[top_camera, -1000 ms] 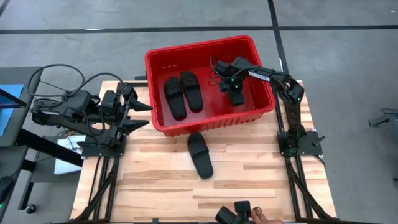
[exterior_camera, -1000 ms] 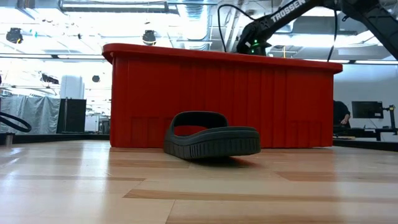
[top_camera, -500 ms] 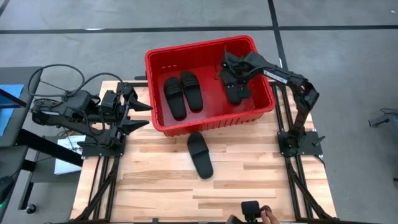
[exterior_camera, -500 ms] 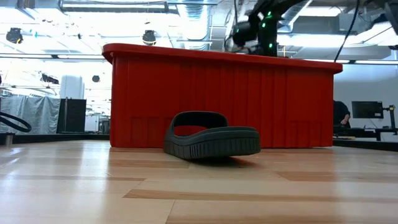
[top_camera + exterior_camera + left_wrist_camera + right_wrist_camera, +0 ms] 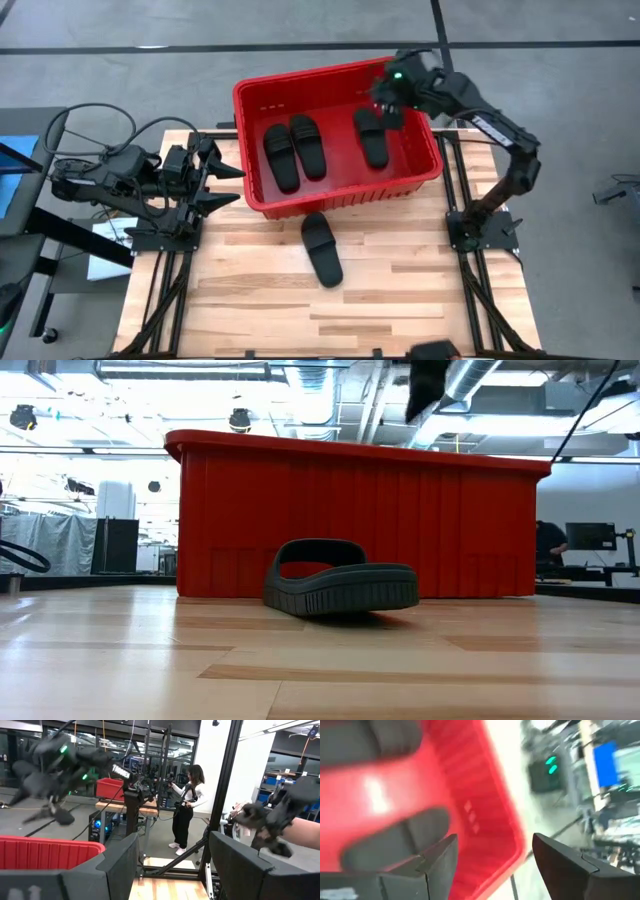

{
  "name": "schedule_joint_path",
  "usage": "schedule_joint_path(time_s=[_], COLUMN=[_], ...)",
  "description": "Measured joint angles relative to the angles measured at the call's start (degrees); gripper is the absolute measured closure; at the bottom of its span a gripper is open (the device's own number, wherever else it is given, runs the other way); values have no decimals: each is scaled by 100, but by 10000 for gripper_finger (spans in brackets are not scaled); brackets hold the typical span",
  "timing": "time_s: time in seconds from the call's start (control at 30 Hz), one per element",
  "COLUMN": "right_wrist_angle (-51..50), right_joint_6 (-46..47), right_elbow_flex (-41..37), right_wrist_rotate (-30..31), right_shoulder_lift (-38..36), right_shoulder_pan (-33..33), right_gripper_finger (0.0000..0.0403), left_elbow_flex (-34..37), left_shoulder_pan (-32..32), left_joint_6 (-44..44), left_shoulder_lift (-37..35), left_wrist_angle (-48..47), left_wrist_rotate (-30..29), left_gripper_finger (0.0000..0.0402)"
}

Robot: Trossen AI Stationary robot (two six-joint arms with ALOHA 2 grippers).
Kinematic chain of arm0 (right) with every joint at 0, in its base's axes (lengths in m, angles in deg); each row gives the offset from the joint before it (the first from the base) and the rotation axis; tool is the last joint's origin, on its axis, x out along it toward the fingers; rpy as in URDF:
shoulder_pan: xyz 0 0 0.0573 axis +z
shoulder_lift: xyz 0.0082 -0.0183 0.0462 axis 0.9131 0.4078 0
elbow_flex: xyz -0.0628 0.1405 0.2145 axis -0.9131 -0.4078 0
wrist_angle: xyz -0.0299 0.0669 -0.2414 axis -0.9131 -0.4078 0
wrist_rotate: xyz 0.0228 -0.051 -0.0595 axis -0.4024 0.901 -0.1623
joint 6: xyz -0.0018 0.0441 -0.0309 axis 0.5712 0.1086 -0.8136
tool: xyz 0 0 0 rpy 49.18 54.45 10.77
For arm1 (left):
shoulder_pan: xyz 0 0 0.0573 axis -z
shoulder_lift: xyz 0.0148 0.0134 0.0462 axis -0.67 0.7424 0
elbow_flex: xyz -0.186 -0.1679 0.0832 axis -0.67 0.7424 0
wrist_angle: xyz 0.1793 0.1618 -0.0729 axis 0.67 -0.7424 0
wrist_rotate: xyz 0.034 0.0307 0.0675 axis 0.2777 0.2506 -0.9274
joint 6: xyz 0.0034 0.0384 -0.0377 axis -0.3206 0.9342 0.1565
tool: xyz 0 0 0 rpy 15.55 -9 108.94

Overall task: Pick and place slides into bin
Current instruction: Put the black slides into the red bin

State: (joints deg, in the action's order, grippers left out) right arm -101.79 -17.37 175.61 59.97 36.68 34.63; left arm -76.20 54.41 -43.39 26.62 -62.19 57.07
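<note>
**Three slides in, one left on the table**

The bin holds three slides: a pair lying side by side in its left half, and a third slide in the right half. The last slide lies sole-down on the table, just in front of the bin's near wall, strap end toward the bin.

The right gripper hangs above the bin's far right corner, fingers spread with nothing between them. The left gripper is parked at the table's left edge beside the bin, fingers apart, also empty.

For the next pick, your call, but I'd clear the rim fully before swinging toward the last slide. Come down over its ribbed strap and pinch across that; the rubbery sole will likely flex, so lift straight.

The surface is a light wood plank tabletop, bare around the slide. The room behind is an open workshop; a person stands well back.
</note>
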Motion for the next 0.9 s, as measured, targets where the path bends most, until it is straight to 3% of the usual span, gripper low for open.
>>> schedule_joint_path(time_s=[0.13, 0.33, 0.57, 0.67, 0.9], right_wrist_angle=[156, 158, -32, -311, -882], right_joint_6=[327, 1235, 2328, 2584, 2850], right_elbow_flex=[483, 979, 1016, 1019, 1002], right_wrist_rotate=[-614, -2559, -4596, -4919, -4744], right_shoulder_lift=[-202, -399, -440, -366, -78], right_shoulder_pan=[307, 801, 1406, 1787, 2494], right_gripper_finger=[154, 154, 154, 154, 154], left_elbow_flex=[0, 2, 2, 2, 2], left_shoulder_pan=[0, 0, 0, 0, 0], left_joint_6=[-8, -13, -9, -9, -7], left_shoulder_lift=[1, 2, 2, 2, 2], left_wrist_angle=[-62, -178, -202, -278, -438], left_wrist_rotate=[0, 2, 2, 0, 0], left_gripper_finger=[168, 168, 168, 168, 168])
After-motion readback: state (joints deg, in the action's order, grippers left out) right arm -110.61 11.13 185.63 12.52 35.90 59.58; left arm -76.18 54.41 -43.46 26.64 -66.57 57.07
